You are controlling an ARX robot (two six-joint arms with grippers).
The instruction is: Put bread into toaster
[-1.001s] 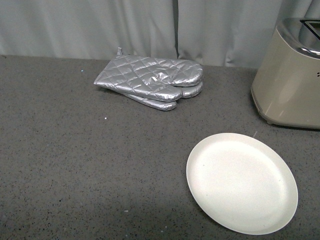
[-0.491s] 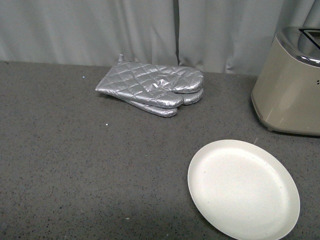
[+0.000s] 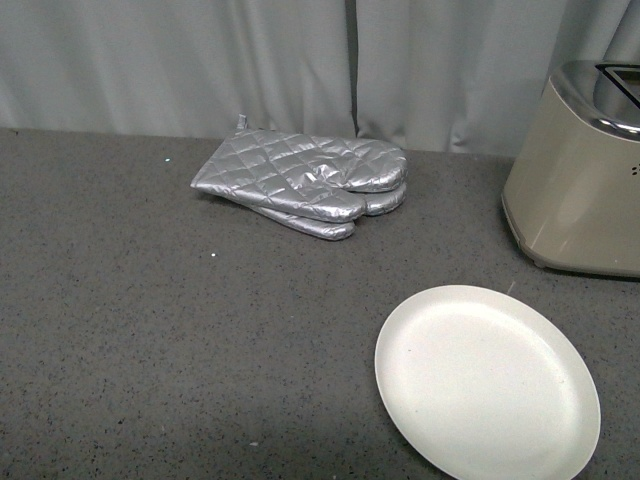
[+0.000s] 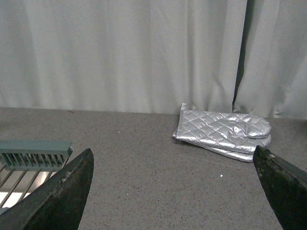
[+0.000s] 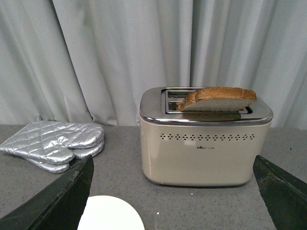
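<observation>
The beige toaster (image 5: pixel 205 143) stands in the right wrist view, and its left part shows at the right edge of the front view (image 3: pixel 580 190). The slice of bread (image 5: pixel 218 99) sticks up out of its chrome top slot, tilted, with the brown crust showing. My right gripper (image 5: pixel 172 191) is open and empty, back from the toaster's front face. My left gripper (image 4: pixel 175 191) is open and empty over bare counter, facing the silver oven mitts (image 4: pixel 223 134). Neither gripper shows in the front view.
The silver quilted oven mitts (image 3: pixel 305 180) lie stacked at the back by the grey curtain. A round white plate (image 3: pixel 487 380) sits empty at the front right, before the toaster. A teal rack (image 4: pixel 33 155) shows at one edge of the left wrist view.
The front view has shifted: mitts, plate and toaster sit a little lower in the picture than a second ago. Nothing on the counter has moved relative to the rest.
</observation>
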